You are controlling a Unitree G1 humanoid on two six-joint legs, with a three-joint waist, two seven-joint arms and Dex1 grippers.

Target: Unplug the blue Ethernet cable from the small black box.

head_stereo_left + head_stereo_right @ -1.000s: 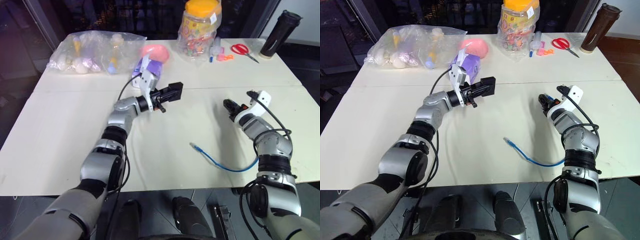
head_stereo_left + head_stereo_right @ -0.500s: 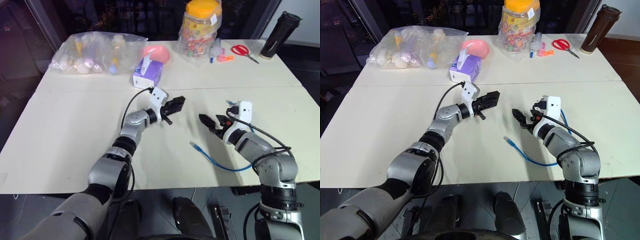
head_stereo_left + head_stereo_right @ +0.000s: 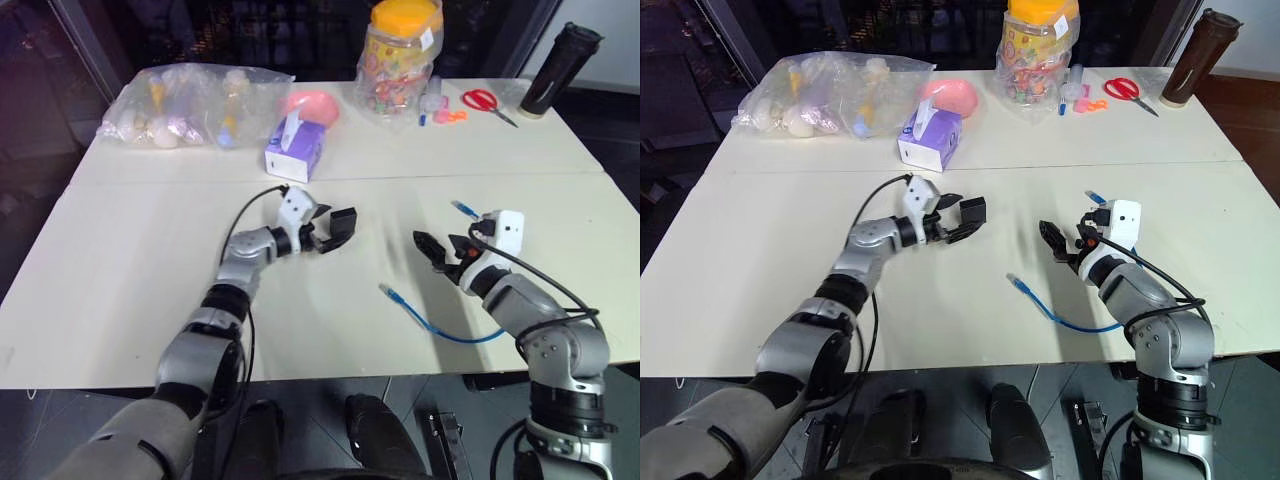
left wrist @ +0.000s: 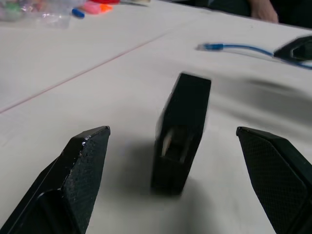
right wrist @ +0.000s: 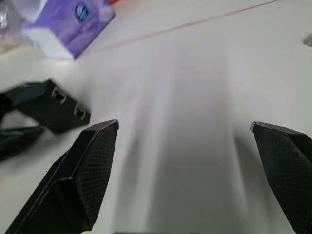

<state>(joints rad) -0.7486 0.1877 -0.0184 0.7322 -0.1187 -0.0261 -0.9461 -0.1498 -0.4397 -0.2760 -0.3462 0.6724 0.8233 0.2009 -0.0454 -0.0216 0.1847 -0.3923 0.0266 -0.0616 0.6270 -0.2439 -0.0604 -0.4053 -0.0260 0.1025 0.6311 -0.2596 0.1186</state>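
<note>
A small matte black plastic box (image 4: 181, 131) stands on edge between the spread left fingers (image 4: 73, 180), its port facing them. Right fingers (image 5: 83, 180) apart. The thin blue cable (image 3: 440, 325) lies unplugged.

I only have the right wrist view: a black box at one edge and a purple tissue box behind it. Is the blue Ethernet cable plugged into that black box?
Observer: No. The blue Ethernet cable lies loose on the table, well apart from the small black box.
Operator: Is the left pincer holding the box?
Observer: No. The left pincer is open; in its wrist view the box sits between its fingers and touches neither.
Operator: Where is the cable's plug?
Observer: One plug rests on the table between the box and the open, empty right pincer, on the robot's side of both.
</note>
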